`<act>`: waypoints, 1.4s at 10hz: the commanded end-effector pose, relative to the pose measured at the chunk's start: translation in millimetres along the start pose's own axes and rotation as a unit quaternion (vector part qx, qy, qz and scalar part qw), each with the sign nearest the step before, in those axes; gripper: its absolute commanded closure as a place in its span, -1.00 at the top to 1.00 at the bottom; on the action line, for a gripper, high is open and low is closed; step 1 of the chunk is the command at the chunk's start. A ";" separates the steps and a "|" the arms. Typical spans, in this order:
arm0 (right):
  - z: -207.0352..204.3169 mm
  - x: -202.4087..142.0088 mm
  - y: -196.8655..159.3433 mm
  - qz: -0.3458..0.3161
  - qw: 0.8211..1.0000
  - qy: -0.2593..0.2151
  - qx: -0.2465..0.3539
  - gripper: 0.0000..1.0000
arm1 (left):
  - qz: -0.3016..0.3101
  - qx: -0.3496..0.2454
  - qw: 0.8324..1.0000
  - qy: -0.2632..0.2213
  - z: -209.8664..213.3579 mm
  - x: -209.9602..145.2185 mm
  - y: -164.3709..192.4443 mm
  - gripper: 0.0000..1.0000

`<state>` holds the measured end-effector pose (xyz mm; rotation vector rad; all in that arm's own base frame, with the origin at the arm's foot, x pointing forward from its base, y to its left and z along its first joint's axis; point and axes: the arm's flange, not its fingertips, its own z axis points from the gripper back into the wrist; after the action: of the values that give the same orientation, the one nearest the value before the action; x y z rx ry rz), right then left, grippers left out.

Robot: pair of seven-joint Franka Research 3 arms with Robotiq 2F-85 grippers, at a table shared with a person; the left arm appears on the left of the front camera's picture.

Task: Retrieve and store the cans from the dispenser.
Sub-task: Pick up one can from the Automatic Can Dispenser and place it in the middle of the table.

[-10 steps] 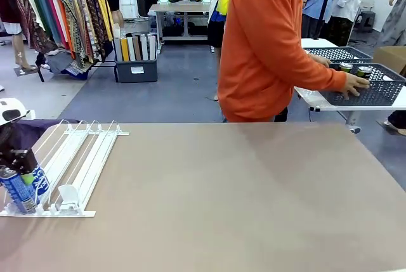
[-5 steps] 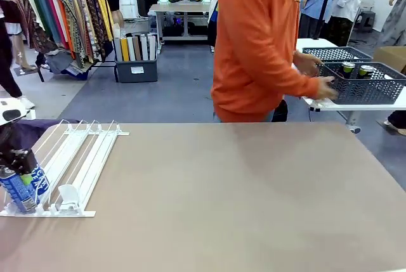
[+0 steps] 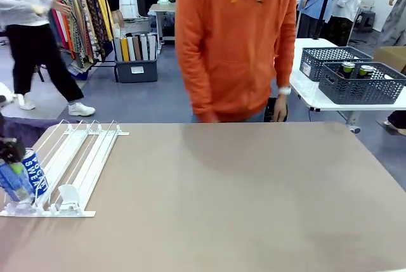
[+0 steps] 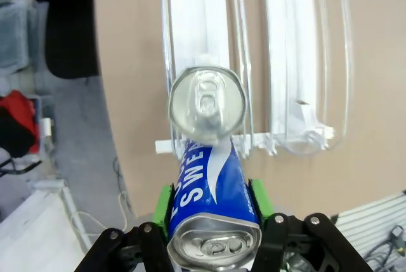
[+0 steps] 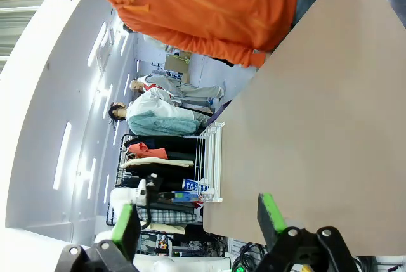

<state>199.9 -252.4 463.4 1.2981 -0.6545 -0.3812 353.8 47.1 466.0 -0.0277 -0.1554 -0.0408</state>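
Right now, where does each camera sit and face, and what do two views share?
Front: fixed between arms, facing the person across the table; left gripper at left edge.
Left wrist: looks down its fingers, shut on a blue can over the dispenser.
Right wrist: rolled sideways, open right gripper facing table.
Shared: front and left wrist show the blue can.

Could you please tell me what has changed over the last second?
The left gripper has shut on the blue can at the front of the rack and tipped it slightly. The person in orange has turned from the baskets on the side table and now faces this table. The rack and baskets have not moved.
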 end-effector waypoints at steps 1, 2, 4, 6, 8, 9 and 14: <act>-0.7 3.0 2.9 0.014 1.000 -0.007 0.013 1.00 | -0.013 -0.003 0.999 -0.053 70.1 -6.9 1.0 -1.00; -0.7 3.0 2.9 0.014 1.000 -0.007 0.013 1.00 | -0.026 -0.006 0.997 -0.077 98.8 -10.0 1.6 -1.00; -0.7 3.0 2.9 0.014 1.000 -0.007 0.013 1.00 | -0.010 -0.016 0.989 -0.148 147.2 -17.3 15.5 -1.00; -0.7 3.0 2.9 0.014 1.000 -0.007 0.013 1.00 | 0.025 -0.039 0.982 -0.185 165.1 -28.0 38.4 -1.00; -0.7 3.0 2.9 0.014 1.000 -0.007 0.013 1.00 | 0.064 -0.063 0.984 -0.156 149.5 -36.0 68.4 -1.00; -0.7 3.0 2.9 0.014 1.000 -0.007 0.013 1.00 | 0.035 -0.032 0.983 -0.175 172.5 -30.5 43.3 -1.00; -0.7 3.0 2.9 0.014 1.000 -0.007 0.013 1.00 | -0.028 -0.087 0.983 -0.161 144.7 13.7 17.0 -1.00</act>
<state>199.9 -252.4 463.5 1.2980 -0.6547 -0.3808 317.6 84.2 610.0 -0.1529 -0.4639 -0.0216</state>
